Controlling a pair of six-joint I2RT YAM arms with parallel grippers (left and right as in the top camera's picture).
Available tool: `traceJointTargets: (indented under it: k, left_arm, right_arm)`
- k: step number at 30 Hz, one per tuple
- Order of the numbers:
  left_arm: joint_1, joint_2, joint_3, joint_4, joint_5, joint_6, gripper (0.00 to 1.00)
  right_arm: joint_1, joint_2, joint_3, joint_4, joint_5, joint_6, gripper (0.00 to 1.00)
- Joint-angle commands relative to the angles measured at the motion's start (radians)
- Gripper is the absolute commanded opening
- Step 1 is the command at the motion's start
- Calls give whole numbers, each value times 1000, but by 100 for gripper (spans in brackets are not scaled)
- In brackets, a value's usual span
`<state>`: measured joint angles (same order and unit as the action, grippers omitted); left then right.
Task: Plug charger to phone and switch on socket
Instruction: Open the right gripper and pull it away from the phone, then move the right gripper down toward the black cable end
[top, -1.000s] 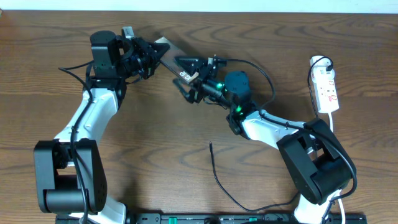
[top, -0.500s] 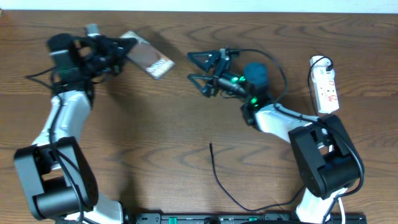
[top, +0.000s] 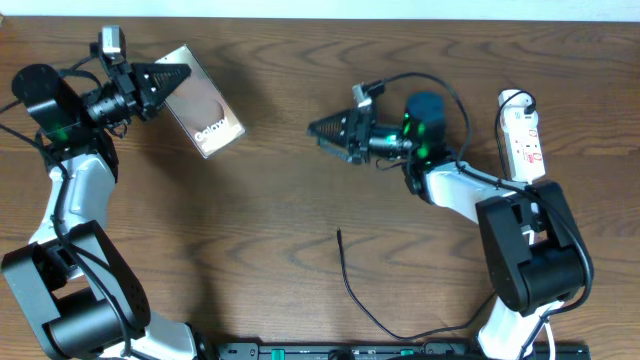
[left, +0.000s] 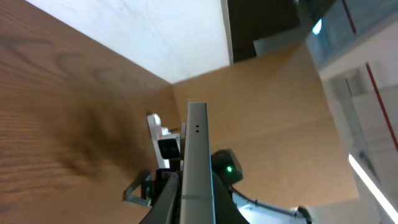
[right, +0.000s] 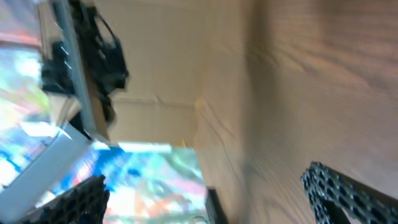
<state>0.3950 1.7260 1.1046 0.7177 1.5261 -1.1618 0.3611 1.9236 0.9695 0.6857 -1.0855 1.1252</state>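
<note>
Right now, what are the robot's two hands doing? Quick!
Left gripper: closed, holding the phone.
Right gripper: open, holding nothing.

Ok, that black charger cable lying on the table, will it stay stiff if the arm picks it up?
Probably floppy: the charger lies in a loose curve. It's thin, so likely light, and its free tip may dangle and swing.

**Desk tally: one of each item, two of each machine part**

One desk (top: 250, 225) carries everything. There are two robot arms, the left arm (top: 72, 195) and the right arm (top: 462, 187). They bear two tools: the left tool (top: 172, 80) at upper left and the right tool (top: 318, 130) at upper centre. There is one phone (top: 203, 113), one charger (top: 365, 300) at lower centre, and one socket (top: 525, 140) at the right edge.
</note>
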Motion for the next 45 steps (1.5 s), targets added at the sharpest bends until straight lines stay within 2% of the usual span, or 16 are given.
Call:
traceJointTargets:
  k: [1, 5, 7, 10, 12, 13, 17, 23, 29, 36, 45]
  left_arm:
    - [-2, -15, 10, 10, 47, 95, 7]
    - [-2, -15, 10, 10, 47, 188, 8]
    - [-2, -15, 10, 10, 47, 222, 7]
    - [-2, -15, 10, 10, 47, 238, 7]
    - [-2, -15, 10, 10, 46, 242, 7]
    - [-2, -15, 10, 10, 47, 252, 7]
    - [-2, -14, 10, 10, 44, 253, 7]
    - [-2, -14, 9, 5, 45, 253, 8]
    - [-2, -14, 9, 2, 45, 253, 7]
    - [-2, -14, 9, 2, 45, 253, 7]
    - [-2, -14, 9, 2, 45, 253, 8]
  right_arm:
    - [16, -1, 10, -70, -16, -198, 99]
    - [11, -1, 53, -267, 3, -308, 99]
    - [11, -1, 93, -429, 34, -412, 99]
    - [14, -1, 196, -777, 146, -620, 99]
    - [20, -1, 302, -1073, 321, -752, 99]
    - [35, -1, 389, -1277, 494, -793, 99]
    - [107, -1, 526, -1600, 763, -797, 99]
    - [241, -1, 494, -1706, 902, -658, 99]
    - [356, -1, 446, -1710, 968, -491, 99]
    - [413, -1, 396, -1707, 1022, -359, 99]
    - [429, -1, 294, -1631, 1023, -302, 80]
